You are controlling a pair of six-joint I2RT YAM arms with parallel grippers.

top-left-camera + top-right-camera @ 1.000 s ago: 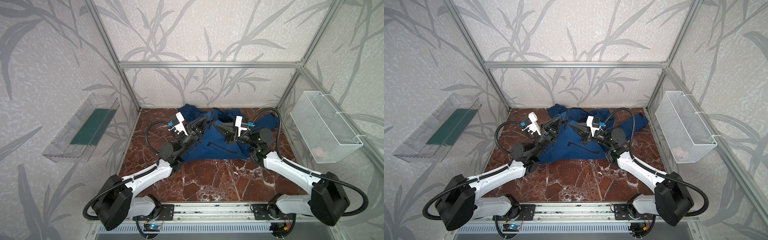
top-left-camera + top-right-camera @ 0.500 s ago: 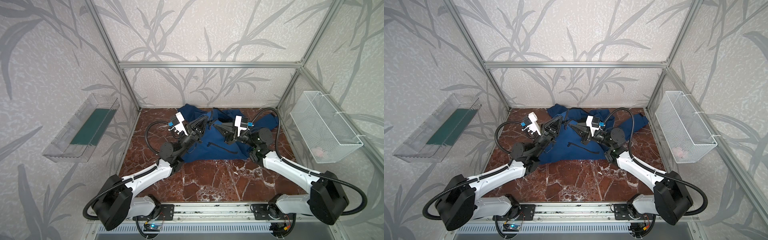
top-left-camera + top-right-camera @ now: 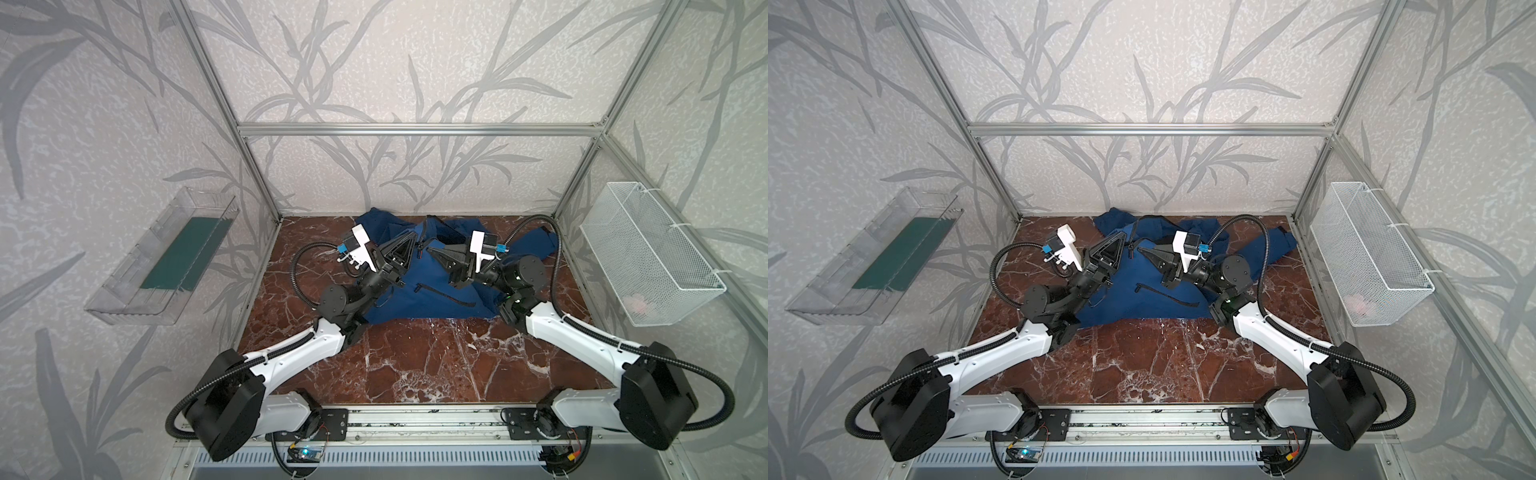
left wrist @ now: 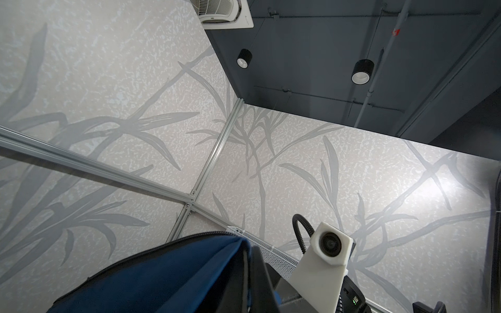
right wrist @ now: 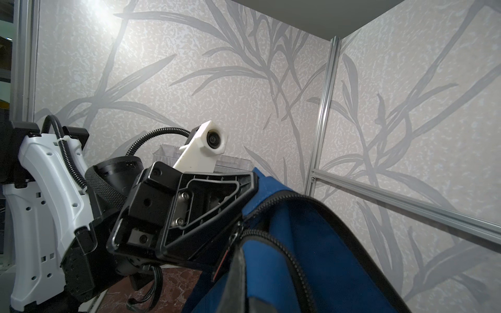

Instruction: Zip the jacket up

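The navy blue jacket (image 3: pixel 419 291) lies crumpled on the back half of the marble table, seen in both top views (image 3: pixel 1142 299). Its front edges are lifted up in the middle. My left gripper (image 3: pixel 412 241) is shut on one lifted edge, and blue fabric (image 4: pixel 162 276) fills the space beside its black finger (image 4: pixel 260 273). My right gripper (image 3: pixel 433 250) is shut on the facing edge, a hand's width away. In the right wrist view the dark zipper teeth (image 5: pixel 284 252) curve over the blue cloth (image 5: pixel 320 257), with a small red-tabbed pull (image 5: pixel 226 257) next to my finger (image 5: pixel 238 279).
A clear plastic bin (image 3: pixel 166 257) with a green insert hangs on the left wall. A white wire basket (image 3: pixel 648 253) hangs on the right wall. Aluminium frame posts stand at the back corners. The brown marble table (image 3: pixel 415 357) shows bare in front of the jacket.
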